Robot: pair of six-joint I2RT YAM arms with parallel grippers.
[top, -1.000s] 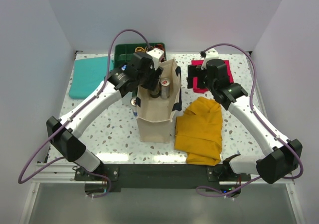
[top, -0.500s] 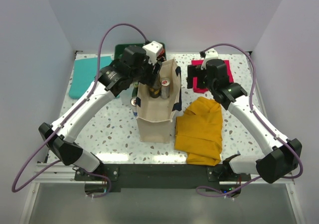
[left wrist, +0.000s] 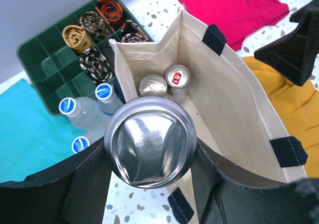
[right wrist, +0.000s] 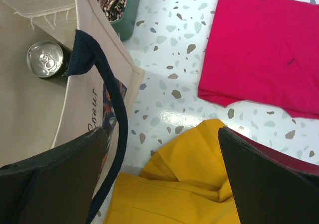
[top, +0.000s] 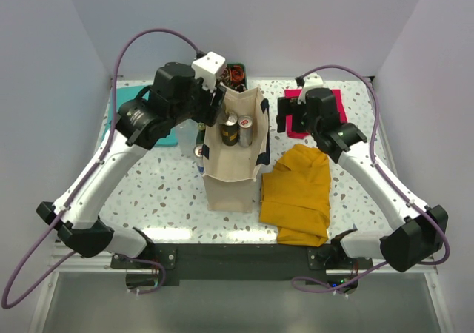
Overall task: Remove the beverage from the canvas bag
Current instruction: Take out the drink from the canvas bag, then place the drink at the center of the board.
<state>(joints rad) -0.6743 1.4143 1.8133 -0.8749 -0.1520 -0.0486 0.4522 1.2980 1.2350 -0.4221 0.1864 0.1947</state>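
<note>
Your left claw (left wrist: 152,147) grips one can (left wrist: 148,134), held over the open bag (top: 229,177) mid-table. Two more cans (left wrist: 153,84) stand inside the bag. Three bottles (left wrist: 75,112) stand just left of it. Your right claw (right wrist: 162,134) hangs spread wide, empty, to the right of the bag.

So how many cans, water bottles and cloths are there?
Cans: 4, one can in the left gripper, two more cans in the bag, one can just left of the bag
Water bottles: 3
Cloths: 3, a teal cloth, a red cloth, a yellow cloth
Total: 10
</note>
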